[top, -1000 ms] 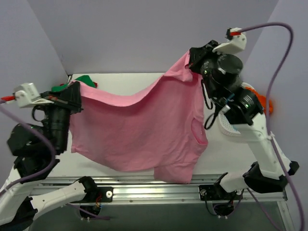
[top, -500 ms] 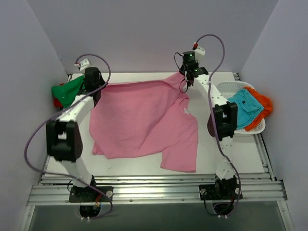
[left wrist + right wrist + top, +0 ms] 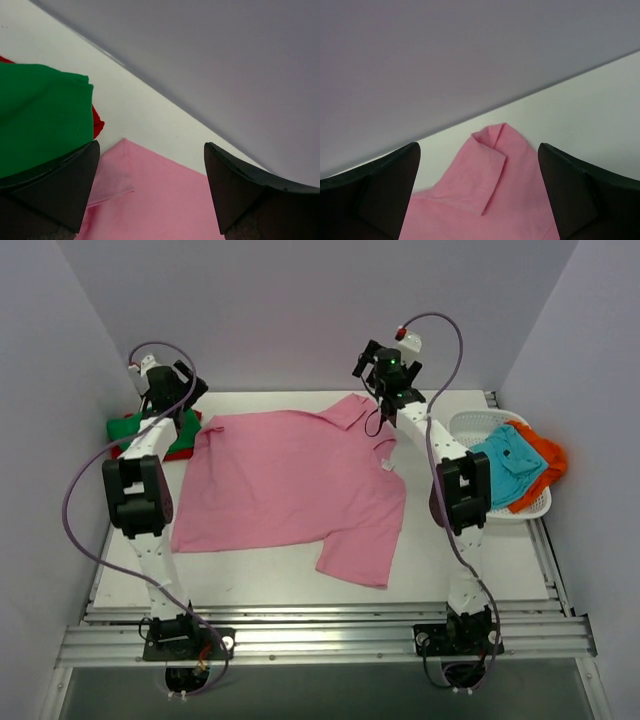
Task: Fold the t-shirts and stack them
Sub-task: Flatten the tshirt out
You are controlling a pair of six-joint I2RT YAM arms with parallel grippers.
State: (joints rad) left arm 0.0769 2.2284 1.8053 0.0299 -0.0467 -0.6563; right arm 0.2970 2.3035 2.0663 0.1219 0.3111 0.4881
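A large pink t-shirt [image 3: 290,485] lies spread flat on the white table, with one sleeve reaching toward the near edge. My left gripper [image 3: 172,392] hangs open above its far left corner [image 3: 150,195], holding nothing. At the far right corner my right gripper [image 3: 385,375] is open over a folded-over pink tip [image 3: 490,165], with nothing between its fingers. A folded green t-shirt [image 3: 135,430] rests on a red one [image 3: 185,435] at the far left; the green shirt [image 3: 40,115] also fills the left of the left wrist view. Teal [image 3: 505,465] and orange [image 3: 545,455] shirts lie in the basket.
A white mesh basket [image 3: 475,425] stands at the right edge of the table. Grey walls close in the back and both sides. The metal rail [image 3: 320,635] with both arm bases runs along the near edge.
Both grippers carried the pink shirt toward the back, laid it flat and opened, letting go of its far corners. They now hover just above it.
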